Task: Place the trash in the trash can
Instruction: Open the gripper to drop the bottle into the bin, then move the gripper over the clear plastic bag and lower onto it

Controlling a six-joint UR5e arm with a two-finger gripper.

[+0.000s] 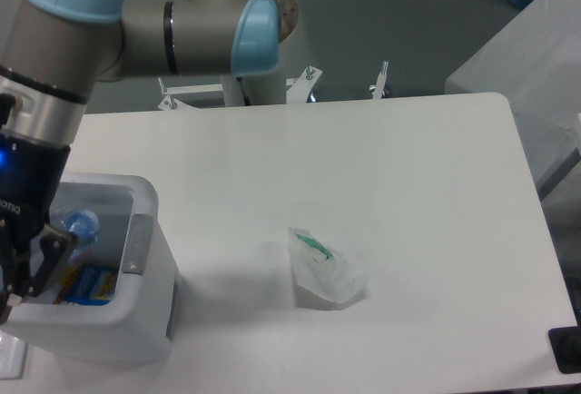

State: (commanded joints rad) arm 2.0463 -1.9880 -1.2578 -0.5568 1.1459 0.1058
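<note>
The gripper hung at the far left edge of view, over the open trash can, partly cut off by the frame; one dark finger showed, and whether the jaws were spread or closed could not be told. Just right of that finger and touching or nearly touching it, the bottle sat inside the can, clear, bluish rounded base up and toward the gripper's right, long axis seemingly tilted steeply down into the bin, clear body mostly hidden. Below it in the can lay a blue and yellow item. The grey strip ran along the can's rim right of the gripper. Well to the right, apart from the can, the wrapper lay on the white table, green bit toward its upper left.
</note>
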